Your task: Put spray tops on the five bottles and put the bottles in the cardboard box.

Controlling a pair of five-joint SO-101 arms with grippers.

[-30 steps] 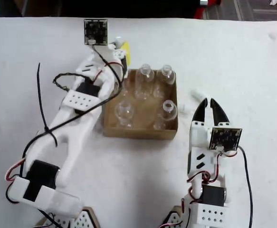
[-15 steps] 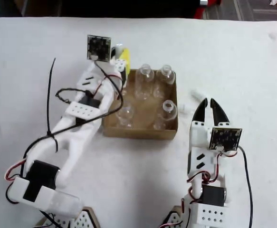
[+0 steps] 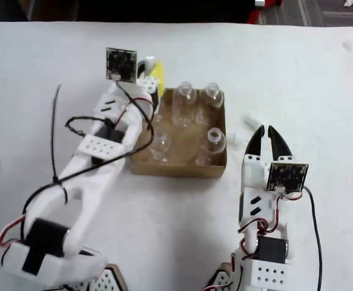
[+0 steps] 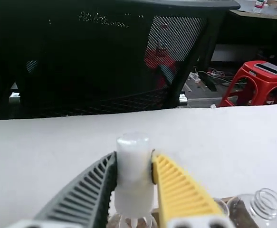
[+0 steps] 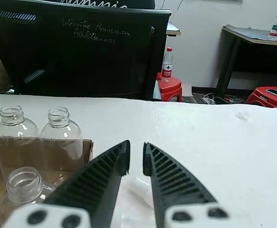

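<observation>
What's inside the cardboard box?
Five clear bottles stand in the cardboard box; no spray tops show on them. The left arm covers one corner of the box, so the bottle there is partly hidden.

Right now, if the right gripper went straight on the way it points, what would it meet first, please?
Probably the small white piece on the table just ahead of the right gripper, though it may sit slightly off line. Past it, the way looks free.

White spray top (image 4: 133,178), possibly capped, tight in left claw (image 4: 133,160).
</observation>
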